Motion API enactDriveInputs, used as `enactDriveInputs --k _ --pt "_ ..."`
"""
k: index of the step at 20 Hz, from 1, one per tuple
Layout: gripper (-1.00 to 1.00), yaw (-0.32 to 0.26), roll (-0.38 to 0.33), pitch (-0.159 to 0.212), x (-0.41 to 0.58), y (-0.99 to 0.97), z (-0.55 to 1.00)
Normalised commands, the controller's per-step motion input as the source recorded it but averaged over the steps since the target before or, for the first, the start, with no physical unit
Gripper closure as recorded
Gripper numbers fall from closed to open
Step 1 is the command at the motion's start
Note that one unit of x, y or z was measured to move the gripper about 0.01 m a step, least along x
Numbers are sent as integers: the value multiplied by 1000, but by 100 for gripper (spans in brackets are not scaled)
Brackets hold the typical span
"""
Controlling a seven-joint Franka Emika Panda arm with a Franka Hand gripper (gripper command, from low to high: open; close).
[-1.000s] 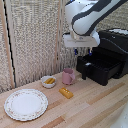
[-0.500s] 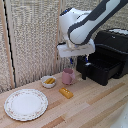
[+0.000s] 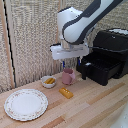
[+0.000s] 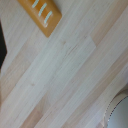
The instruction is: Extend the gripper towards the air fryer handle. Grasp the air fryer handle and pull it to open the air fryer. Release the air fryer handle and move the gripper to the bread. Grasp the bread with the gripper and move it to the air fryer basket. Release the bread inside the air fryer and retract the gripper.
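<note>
Bread (image 3: pixel 66 92) lies flat on the wooden table (image 3: pixel 95 107), just in front of the pink cup (image 3: pixel 68 76) and clear of it. The air fryer (image 3: pixel 116 42) stands beyond the cup on the exterior view's right, its basket (image 3: pixel 102 70) pulled out and open at the top. The gripper (image 3: pixel 65 64) hangs above the cup, not yet over the bread; its fingers are visible above the cup, and they are spread wide apart. In the wrist view the bread (image 4: pixel 41 15) shows pale scored marks on its top. It looks light and probably firm, perhaps a toy piece, with smooth sides that might slip. A pinch across the short width, near the middle of its length, seems the safest hold, with only modest squeeze.
</note>
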Motion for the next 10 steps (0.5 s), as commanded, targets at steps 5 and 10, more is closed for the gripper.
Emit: enactDriveInputs --k 5,10 --pt "-100 145 151 109 -105 -39 0" --pt "-100 190 -55 98 -40 -223 -59"
